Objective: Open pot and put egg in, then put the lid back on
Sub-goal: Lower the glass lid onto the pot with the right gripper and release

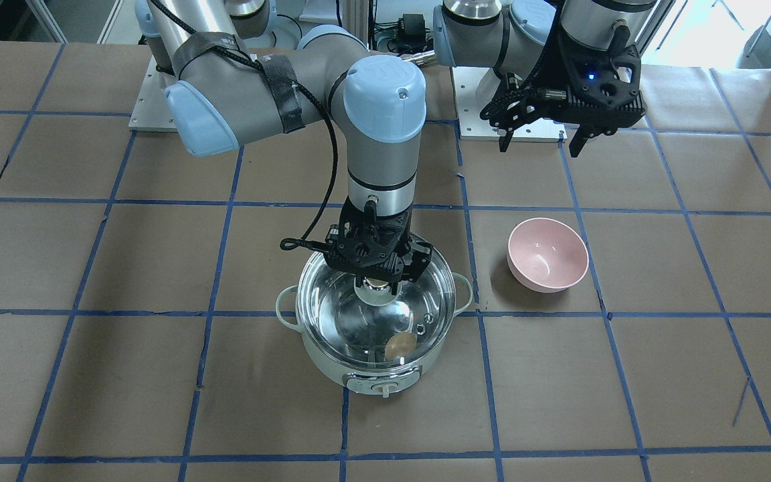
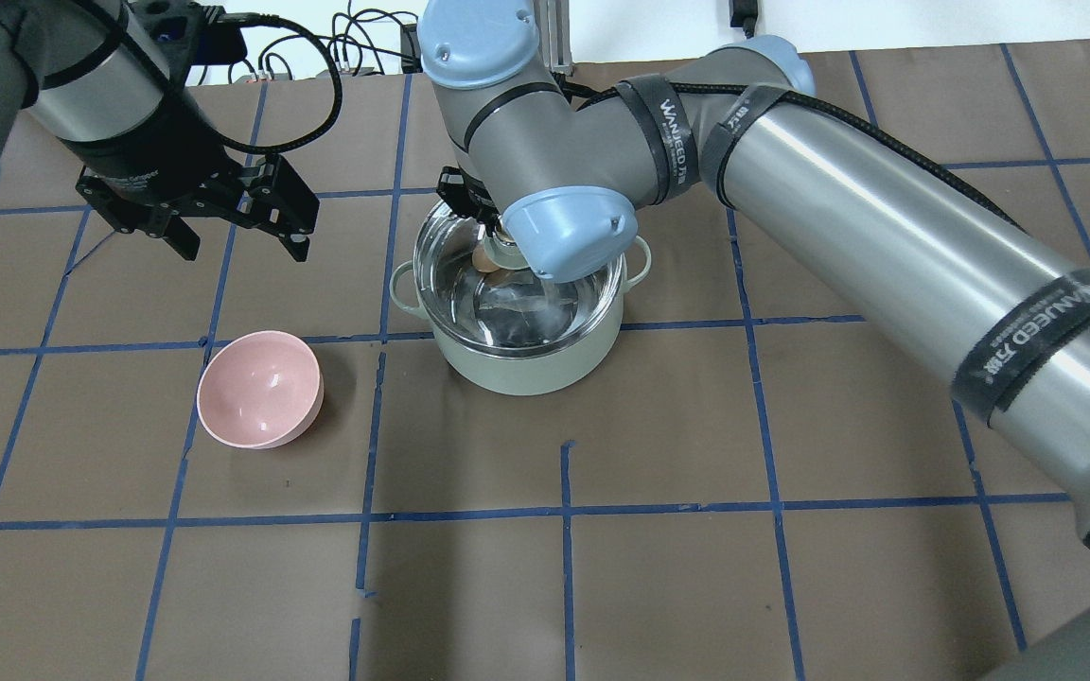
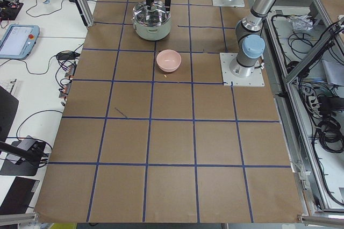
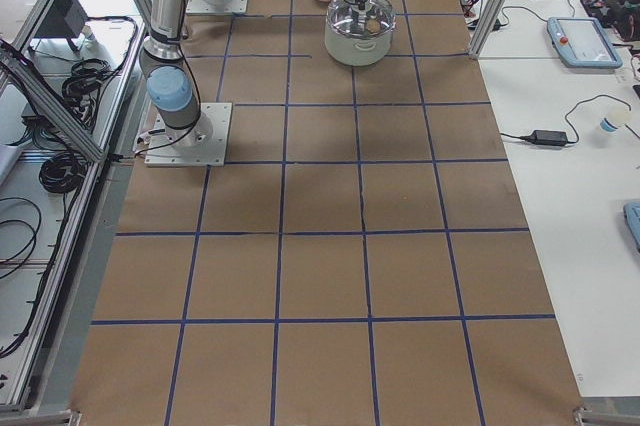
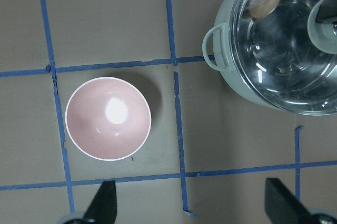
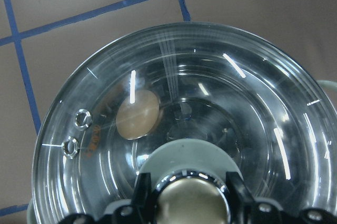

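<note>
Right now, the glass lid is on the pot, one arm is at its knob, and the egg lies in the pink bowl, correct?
Not quite. The pink bowl is empty. The egg lies inside the pot, under the lid, as the right wrist view shows. The rest holds: the lid is on the pot and the right gripper is at its knob.

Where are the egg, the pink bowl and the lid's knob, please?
egg [image 6: 137,114]: right wrist view, middle of its shell.
pink bowl [image 2: 259,389]: overhead view, its bare inside.
knob [image 6: 190,204]: right wrist view, its shiny top.
</note>
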Robot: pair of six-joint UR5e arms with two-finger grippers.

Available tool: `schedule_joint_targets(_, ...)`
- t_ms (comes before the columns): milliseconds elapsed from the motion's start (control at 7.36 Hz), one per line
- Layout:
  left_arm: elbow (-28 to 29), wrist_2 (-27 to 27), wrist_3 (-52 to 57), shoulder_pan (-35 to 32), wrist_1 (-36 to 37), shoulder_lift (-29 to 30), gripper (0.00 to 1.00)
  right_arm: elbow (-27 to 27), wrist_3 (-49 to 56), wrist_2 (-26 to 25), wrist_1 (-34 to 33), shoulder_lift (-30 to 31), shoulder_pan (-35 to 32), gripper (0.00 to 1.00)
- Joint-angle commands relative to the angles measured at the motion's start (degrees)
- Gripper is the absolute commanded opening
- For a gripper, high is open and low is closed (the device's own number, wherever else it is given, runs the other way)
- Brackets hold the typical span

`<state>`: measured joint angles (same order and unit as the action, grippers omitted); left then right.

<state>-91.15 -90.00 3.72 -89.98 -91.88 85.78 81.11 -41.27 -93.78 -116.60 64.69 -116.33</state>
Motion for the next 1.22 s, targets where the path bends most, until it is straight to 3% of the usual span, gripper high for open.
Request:
schedule_joint_targets(0,0.18,-0.09,-0.12,0.07,-0.14,0.00,1.00,0.36,0.05,0.00,-0.03,0.00,0.05,0.59)
schedule_joint_targets(407,0.01,-0.44,0.06,-0.02,-0.14,0.00,1.00,0.01,0.31,-0.08,-0.03,0.26,0.13,0.65)
schedule_joint_targets(1086,0.00,-0.44,0.06,0.07,-0.14,0.00,1.00,1.32,14.95,-0.09,1.46,9.55,10.39,0.92)
